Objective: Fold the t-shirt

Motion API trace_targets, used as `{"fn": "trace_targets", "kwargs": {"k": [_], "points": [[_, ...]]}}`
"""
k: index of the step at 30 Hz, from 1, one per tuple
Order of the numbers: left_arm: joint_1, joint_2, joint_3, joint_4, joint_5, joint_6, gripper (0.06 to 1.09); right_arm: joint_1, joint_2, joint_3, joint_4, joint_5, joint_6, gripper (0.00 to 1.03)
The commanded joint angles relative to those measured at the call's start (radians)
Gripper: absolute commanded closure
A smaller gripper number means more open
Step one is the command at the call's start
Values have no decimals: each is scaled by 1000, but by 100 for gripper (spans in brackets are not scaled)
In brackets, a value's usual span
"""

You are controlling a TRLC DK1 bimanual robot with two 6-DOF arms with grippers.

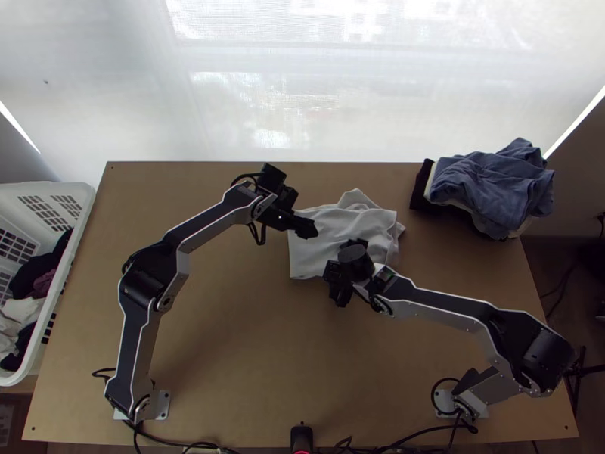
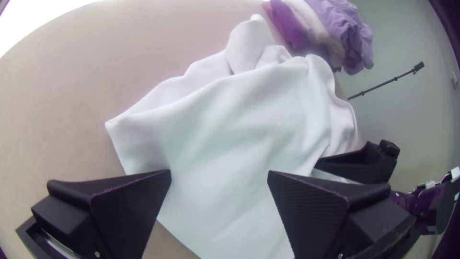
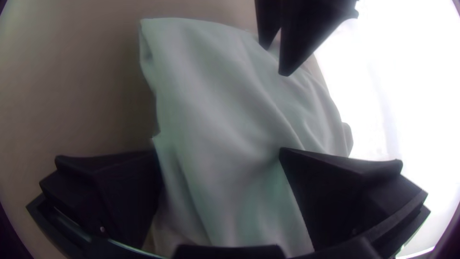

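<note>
Bright, pale sheeting (image 1: pixel 113 83) spans the background beyond the light wooden table (image 1: pixel 227 340), its outer parts cut off by the top view's edges. Both arms reach in from the near corners, the left arm (image 1: pixel 181 265) bent up and over, the right arm (image 1: pixel 446 306) stretched toward the middle. Beside the table's left side stands a white basket (image 1: pixel 64 261), cropped by the picture's edge, with dark and white clothes partly hidden inside. At the far right corner sits a clothes pile (image 1: pixel 491 181), blue cloth on top, most of its black and pale lower layers covered.

Between the arms, past the table's centre, lies the white t-shirt (image 1: pixel 325 250), folded into a rough, slightly wrinkled rectangle; its inner layers are hard to make out. Over its left part is the left gripper (image 1: pixel 311 229), fingers apart. At its near right part, covering some of the cloth, is the right gripper (image 1: pixel 339 268), fingers spread with fabric visible between them.
</note>
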Motion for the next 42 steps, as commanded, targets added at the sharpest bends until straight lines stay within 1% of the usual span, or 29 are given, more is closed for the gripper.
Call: {"fn": "trace_targets", "kwargs": {"k": [1,6,7,8,9,10,11,13,14,20,23,25,27,32,36,42], "points": [[2,-10,-11,-4,-1,4,10,-46,93,33,48,35,-28,5],[0,-16,-22,-11,-1,12,10,-68,172,85,54,33,-14,6],[-1,-18,-27,-11,-1,14,10,-71,192,98,53,33,-9,12],[-3,-19,-30,-11,-1,14,10,-71,204,110,47,35,-5,21],[-3,-21,-33,-11,-1,14,10,-72,210,122,45,33,5,32],[-4,-21,-34,-14,-2,15,10,-74,221,139,28,33,3,53],[-4,-25,-36,-17,-2,15,10,-69,222,147,16,33,3,72],[-3,-38,-37,-26,-4,17,10,-63,216,148,19,33,0,98],[0,-51,-39,-30,-7,21,10,-62,210,147,19,33,0,100],[66,-199,-71,-69,-8,27,10,-63,93,142,8,33,28,100],[115,-312,-120,-78,-13,24,10,-60,5,156,-42,33,67,100],[150,-390,-160,-78,-21,24,10,-62,-48,161,-70,33,77,100],[186,-467,-198,-80,-47,24,10,-68,-97,162,-91,35,77,100],[302,-637,-303,-90,-56,15,10,-129,-223,205,-168,35,77,100],[413,-736,-381,-115,-59,24,10,-207,-301,291,-251,32,87,100],[558,-849,-488,-130,-59,38,10,-330,-379,444,-320,-10,120,100]]}}
